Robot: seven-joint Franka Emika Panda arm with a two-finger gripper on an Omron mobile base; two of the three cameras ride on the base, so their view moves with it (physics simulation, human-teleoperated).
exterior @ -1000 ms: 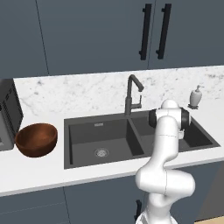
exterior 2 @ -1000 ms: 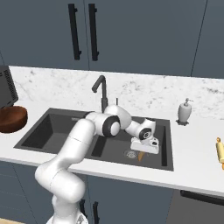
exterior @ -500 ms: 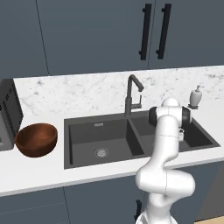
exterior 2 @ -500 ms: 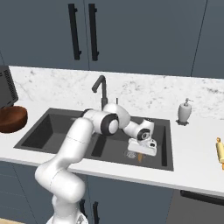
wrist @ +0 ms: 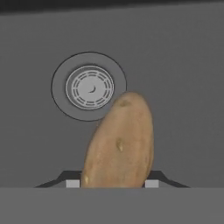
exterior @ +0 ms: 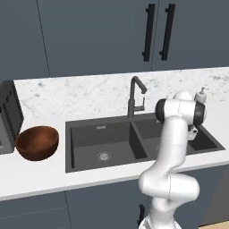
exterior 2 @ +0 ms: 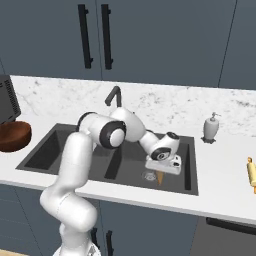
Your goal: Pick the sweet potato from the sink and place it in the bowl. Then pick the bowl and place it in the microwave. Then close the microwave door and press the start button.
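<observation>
The sweet potato (wrist: 120, 144), an orange-brown tuber, stands on end between my gripper's (wrist: 112, 183) two fingertips, which press its sides just above the right basin floor. From the right base view its tapered tip (exterior 2: 161, 177) pokes out below my gripper (exterior 2: 161, 170), low in the sink's (exterior 2: 50, 150) right basin. My hand (exterior: 192, 132) is partly behind the arm in the left base view. The reddish-brown bowl (exterior: 37, 142) (exterior 2: 14, 136) sits empty on the counter left of the sink (exterior: 103, 138). An edge of the microwave (exterior: 8, 116) (exterior 2: 6, 102) shows beyond the bowl.
A round steel drain (wrist: 89, 86) lies just beyond the potato. The dark faucet (exterior: 134, 96) (exterior 2: 114, 96) rises behind the basin divider. A soap dispenser (exterior 2: 210, 127) stands at the back right, and a rolling pin (exterior 2: 251, 172) lies on the counter at far right.
The fingers have closed in on the sweet potato. The hand has stayed low in the right basin with little other movement.
</observation>
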